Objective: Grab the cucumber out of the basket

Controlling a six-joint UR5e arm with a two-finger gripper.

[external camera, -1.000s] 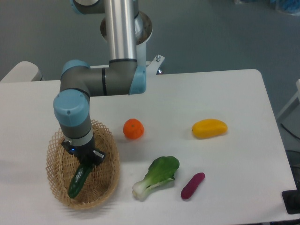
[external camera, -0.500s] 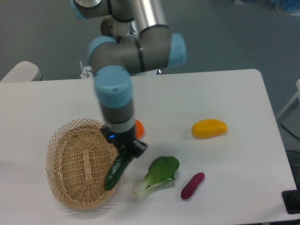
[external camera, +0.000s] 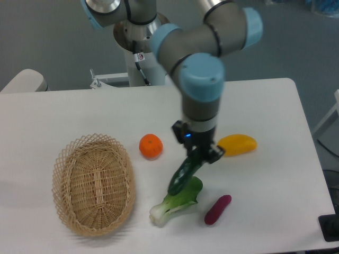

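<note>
Above the white table (external camera: pixel 275 106), the cucumber (external camera: pixel 183 173) hangs dark green, glossy and slim, tilted with its lower tip over the leafy bok choy (external camera: pixel 177 198). Its upper end sits clamped in the gripper (external camera: pixel 198 153), whose black jaws grasp it. Well apart to the left lies the oval basket (external camera: pixel 94 182) of tan woven wicker with a looped rim. An orange (external camera: pixel 151 145) sits beside it.
</note>
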